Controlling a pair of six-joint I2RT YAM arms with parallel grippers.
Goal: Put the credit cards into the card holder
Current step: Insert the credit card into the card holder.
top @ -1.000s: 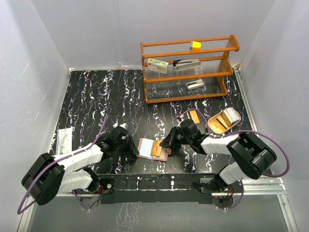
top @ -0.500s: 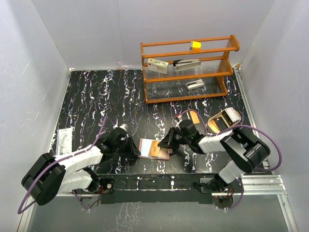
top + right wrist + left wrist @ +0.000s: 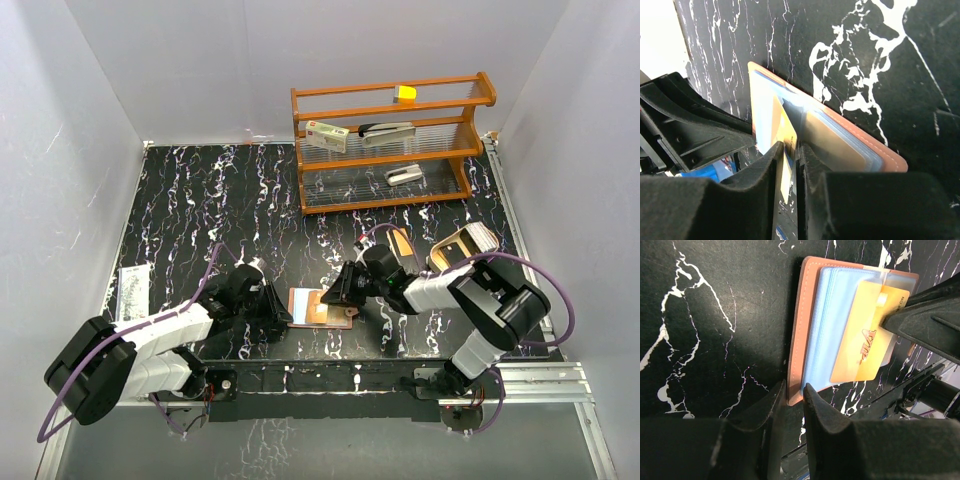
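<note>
Pinching the card holder [image 3: 810, 340] at its 9 o'clock edge, the left tool [image 3: 792, 390] is clenching it near the 6 o'clock side of the bench [image 3: 715, 315]. The right tool [image 3: 791, 150] is straddling an orange credit card [image 3: 865, 340] from 3 o'clock; whether it is gripping, I cannot tell.

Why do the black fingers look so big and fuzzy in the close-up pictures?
Left wrist view: the left gripper sits right at the lens, so it blurs, while the card holder and orange card look sharp. Right wrist view: the right gripper blurs likewise, and the top-left corner is washed out white. Top view: even light, everything sharp.
</note>
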